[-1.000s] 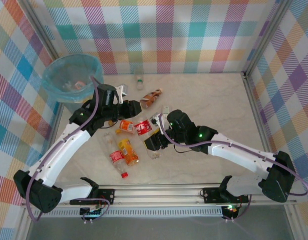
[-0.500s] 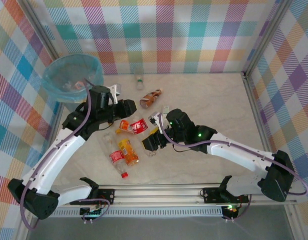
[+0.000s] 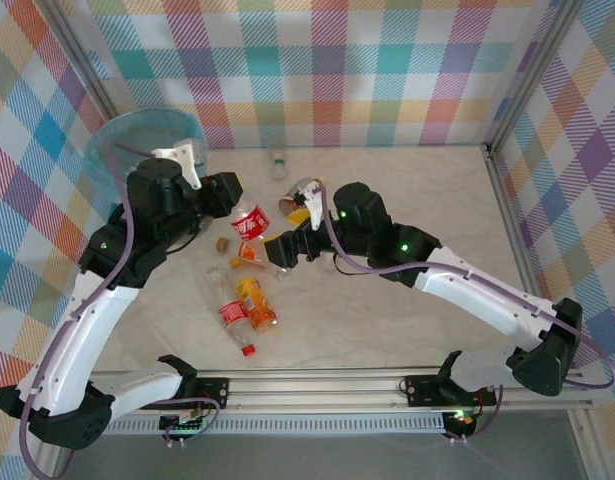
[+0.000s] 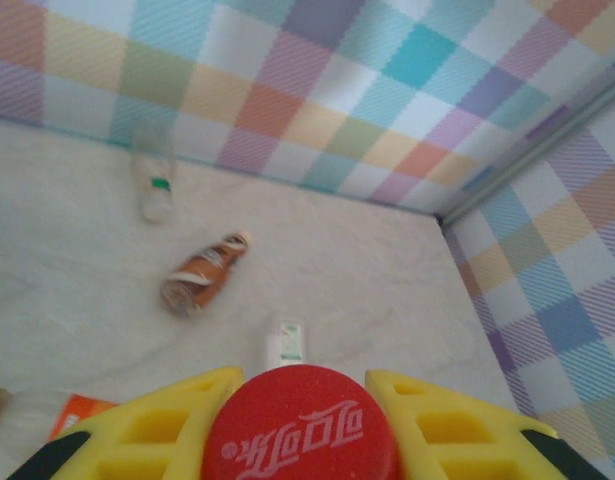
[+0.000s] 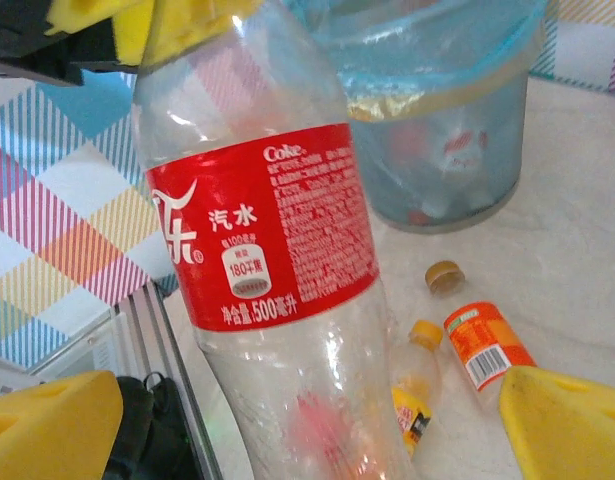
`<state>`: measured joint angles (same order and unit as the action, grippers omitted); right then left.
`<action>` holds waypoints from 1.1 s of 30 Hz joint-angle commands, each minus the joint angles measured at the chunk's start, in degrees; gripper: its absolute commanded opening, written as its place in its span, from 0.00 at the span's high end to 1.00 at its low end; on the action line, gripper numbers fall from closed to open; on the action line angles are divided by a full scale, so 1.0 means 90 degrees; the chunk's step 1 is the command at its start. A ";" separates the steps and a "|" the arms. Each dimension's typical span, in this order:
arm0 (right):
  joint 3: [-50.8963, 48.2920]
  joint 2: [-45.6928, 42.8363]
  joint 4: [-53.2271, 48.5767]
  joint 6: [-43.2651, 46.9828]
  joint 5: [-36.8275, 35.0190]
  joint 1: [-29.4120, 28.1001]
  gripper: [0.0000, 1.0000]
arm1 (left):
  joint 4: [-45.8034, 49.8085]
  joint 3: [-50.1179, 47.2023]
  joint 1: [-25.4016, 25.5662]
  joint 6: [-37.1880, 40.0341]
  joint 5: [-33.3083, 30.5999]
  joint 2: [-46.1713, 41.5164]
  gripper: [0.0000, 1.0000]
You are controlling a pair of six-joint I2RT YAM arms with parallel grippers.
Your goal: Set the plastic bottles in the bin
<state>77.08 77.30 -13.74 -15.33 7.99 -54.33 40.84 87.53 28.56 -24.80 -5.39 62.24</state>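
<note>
We hold a cola bottle (image 5: 262,230) near the bin (image 5: 457,170).
Left pincer (image 4: 299,385) clamps its stiff cap (image 4: 299,430); right pincer (image 3: 283,247) gapes. We judge it light, crushable: grip the neck.

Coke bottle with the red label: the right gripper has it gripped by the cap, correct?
No. The left gripper, not the right, has the Coke bottle gripped by the cap. The left wrist view shows the red cap clamped in that gripper.

The walls (image 3: 327,70) are showing pastel plaid, and the table (image 3: 417,200) is showing cream marbling. The clear bottle (image 5: 247,90) is wearing a red label (image 5: 262,240) with white lettering and a red cap (image 4: 299,425). The fingers (image 4: 147,420) are showing yellow. A pale-blue bag (image 5: 417,40) is lining the translucent bin (image 5: 457,170).
</note>
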 commanded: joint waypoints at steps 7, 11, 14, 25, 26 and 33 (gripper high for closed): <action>0.1494 0.0827 0.0365 0.0034 0.0058 0.0032 0.04 | 0.0993 0.2776 -0.0632 0.1753 -0.1622 0.0996 1.00; 0.2040 0.1292 0.0558 -0.0140 0.0447 0.0021 0.05 | 0.1170 0.4117 -0.1093 0.2436 -0.2114 0.1749 1.00; 0.2448 0.1665 0.0656 -0.0327 0.0713 0.0013 0.07 | 0.1122 0.4899 -0.1543 0.2730 -0.2077 0.2229 1.00; 0.4117 0.3142 0.0589 -0.0922 0.1583 -0.0134 0.10 | 0.0811 0.5618 -0.3681 0.2465 -0.1420 0.3290 1.00; 0.4209 0.3231 0.0542 -0.0951 0.1637 -0.0166 0.10 | 0.0849 0.5612 -0.3869 0.2414 -0.1391 0.3359 1.00; 0.4208 0.3418 0.0338 -0.0978 0.1727 -0.0292 0.11 | 0.0479 0.4451 -0.4665 0.2644 -0.0969 0.3340 1.00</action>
<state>113.84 107.83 -10.22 -23.24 21.76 -56.38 48.31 131.59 -11.70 -2.11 -16.64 93.51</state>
